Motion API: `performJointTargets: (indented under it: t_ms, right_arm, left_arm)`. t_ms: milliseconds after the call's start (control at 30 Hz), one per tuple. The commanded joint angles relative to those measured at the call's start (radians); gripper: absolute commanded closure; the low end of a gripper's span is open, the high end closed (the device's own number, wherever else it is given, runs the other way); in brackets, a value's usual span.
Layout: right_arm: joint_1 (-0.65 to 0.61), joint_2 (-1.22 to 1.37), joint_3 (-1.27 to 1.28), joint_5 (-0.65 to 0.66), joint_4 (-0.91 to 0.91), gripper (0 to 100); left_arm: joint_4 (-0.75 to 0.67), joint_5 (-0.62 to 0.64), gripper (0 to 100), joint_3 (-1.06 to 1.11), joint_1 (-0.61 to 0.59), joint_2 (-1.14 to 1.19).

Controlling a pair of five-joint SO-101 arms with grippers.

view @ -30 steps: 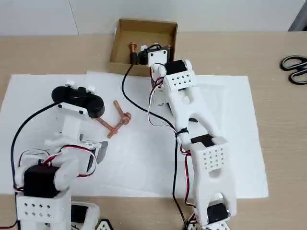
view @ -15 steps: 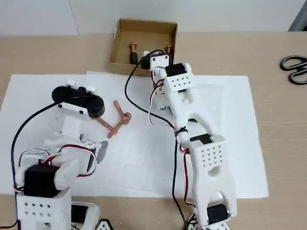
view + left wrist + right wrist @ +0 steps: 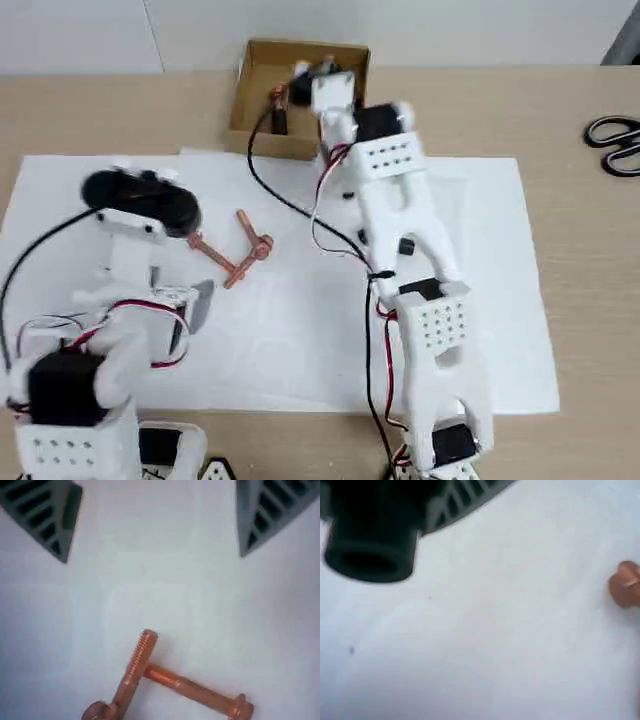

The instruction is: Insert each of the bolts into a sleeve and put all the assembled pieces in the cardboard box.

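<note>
On the tan table (image 3: 585, 260), white paper sheet (image 3: 300, 350), scissors (image 3: 612, 143) near its edge, pale wall (image 3: 450, 30) behind, left fingers (image 3: 45, 515) spread apart

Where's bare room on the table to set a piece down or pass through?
Free: the white paper sheet between the two arms, below the two copper bolts; the sheet's strip right of the right arm; bare wooden table between sheet and black-handled scissors. Crowded: the cardboard box under the right arm's wrist, and the bolts beside the open left gripper.
</note>
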Motion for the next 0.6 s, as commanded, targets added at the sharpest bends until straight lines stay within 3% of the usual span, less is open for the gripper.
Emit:
performJointTargets:
  t_ms: [0,233,367,500,567]
  right_arm:
    - [0.042,-0.179,-0.046,0.023,0.015,99.5]
    - [0.082,-0.386,0.189,0.023,0.012,99.5]
    - [0.081,-0.475,0.311,0.025,0.008,99.5]
    - [0.081,-0.532,0.379,0.026,0.008,99.5]
    - [0.081,-0.552,0.404,0.026,0.008,99.5]
  left_arm:
    - [0.048,-0.003,79,-0.134,-0.04,0.176]
    - [0.023,0.051,79,-0.309,-0.052,0.549]
    - [-0.031,0.278,79,-0.34,-0.048,0.735]
    - [-0.114,0.586,79,-0.341,-0.037,0.885]
    - [-0.158,0.655,79,-0.341,-0.029,0.936]
